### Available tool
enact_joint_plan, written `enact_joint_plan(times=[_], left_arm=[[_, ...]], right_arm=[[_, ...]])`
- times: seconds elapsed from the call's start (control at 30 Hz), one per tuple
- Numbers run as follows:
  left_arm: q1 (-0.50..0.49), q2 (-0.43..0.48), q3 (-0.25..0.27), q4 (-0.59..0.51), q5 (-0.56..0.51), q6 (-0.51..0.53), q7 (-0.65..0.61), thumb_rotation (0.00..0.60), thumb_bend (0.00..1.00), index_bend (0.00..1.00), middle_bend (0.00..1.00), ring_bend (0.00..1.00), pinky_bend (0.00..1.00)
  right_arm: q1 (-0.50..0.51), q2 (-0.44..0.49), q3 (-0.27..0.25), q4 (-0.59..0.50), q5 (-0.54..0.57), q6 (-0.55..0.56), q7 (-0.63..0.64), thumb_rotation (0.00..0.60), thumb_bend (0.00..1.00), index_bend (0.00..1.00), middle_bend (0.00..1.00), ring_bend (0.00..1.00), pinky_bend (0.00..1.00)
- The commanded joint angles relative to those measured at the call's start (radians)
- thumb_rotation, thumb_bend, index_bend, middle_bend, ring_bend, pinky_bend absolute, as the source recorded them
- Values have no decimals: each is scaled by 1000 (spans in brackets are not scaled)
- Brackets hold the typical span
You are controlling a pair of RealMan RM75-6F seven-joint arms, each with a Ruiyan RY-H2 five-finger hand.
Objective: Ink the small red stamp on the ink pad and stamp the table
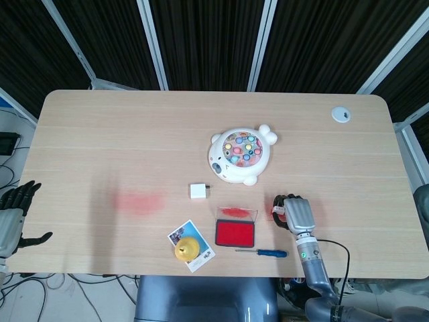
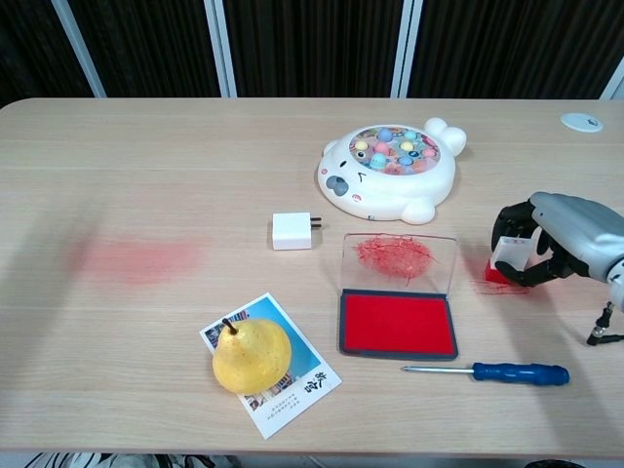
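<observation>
The small red stamp (image 2: 507,261), with its white top, stands on the table, and my right hand (image 2: 552,236) holds it with fingers curled around it. Red ink marks (image 2: 487,285) show on the table just left of the stamp. In the head view the same right hand (image 1: 295,213) sits right of the ink pad, mostly hiding the stamp. The open ink pad (image 2: 398,324) lies to the left, its clear smeared lid (image 2: 400,258) folded back. My left hand (image 1: 15,215) hangs off the table's left edge, fingers spread, holding nothing.
A blue-handled screwdriver (image 2: 497,370) lies in front of the pad. A pear (image 2: 251,355) rests on a photo card (image 2: 292,388). A white charger (image 2: 292,232) and a fishing toy (image 2: 392,172) sit behind. A red smear (image 2: 136,259) marks the left table.
</observation>
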Motion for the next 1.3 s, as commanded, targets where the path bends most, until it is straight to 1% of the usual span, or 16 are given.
enact_joint_plan(times=[0.03, 0.43, 0.87, 1.3], left_arm=[[0, 0, 0, 0, 0, 0, -1, 600, 0, 0, 0, 0, 0], [0, 2, 1, -1, -1, -2, 1, 600, 0, 0, 0, 0, 0], [0, 3, 2, -3, -1, -2, 4, 600, 0, 0, 0, 0, 0], [0, 3, 2, -2, 1, 1, 3, 600, 0, 0, 0, 0, 0]], right_arm=[[0, 0, 1, -1, 1, 1, -4, 600, 545, 803, 560, 403, 437], [-3, 2, 5, -7, 16, -3, -23, 600, 511, 778, 538, 395, 425], [-9, -3, 13, -14, 31, 7, -35, 600, 486, 777, 533, 395, 424], [-14, -2, 13, -19, 43, 5, -50, 600, 418, 724, 495, 383, 419]])
